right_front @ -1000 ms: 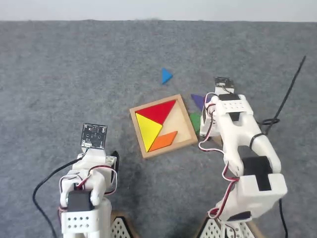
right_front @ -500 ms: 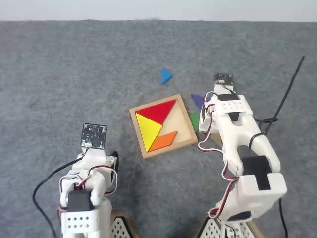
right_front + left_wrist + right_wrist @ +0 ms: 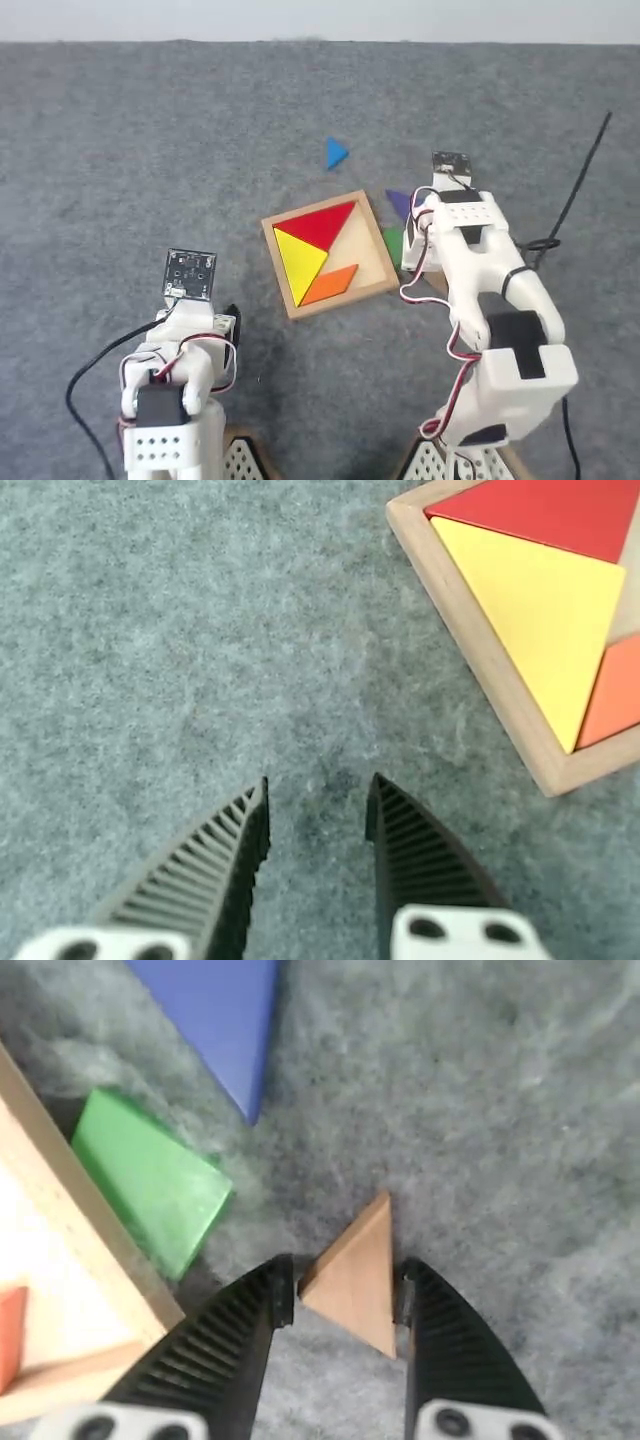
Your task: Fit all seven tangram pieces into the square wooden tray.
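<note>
1. Left gripper (image 3: 318,798): toward the table's near edge, left of centre. Jaws spread over bare grey felt (image 3: 150,630), nothing between them. The tray's near rim lies just ahead.
2. Square wooden tray (image 3: 279,270): mid-table, turned corner-on. It holds a red triangle (image 3: 322,225), a yellow triangle (image 3: 298,260) and an orange parallelogram (image 3: 330,284), flat and edge to edge. Bare floor runs along its right side.
3. Right gripper (image 3: 345,1280): off the tray's right corner, jaws pinching a plain wooden triangle (image 3: 355,1280) that lies flat on the felt.
4. Green square (image 3: 150,1175): just beside the tray's right rim.
5. Violet-blue triangle (image 3: 400,203): just beyond the green square.
6. Light blue triangle (image 3: 336,153): toward the far edge, apart from the tray's far corner.
</note>
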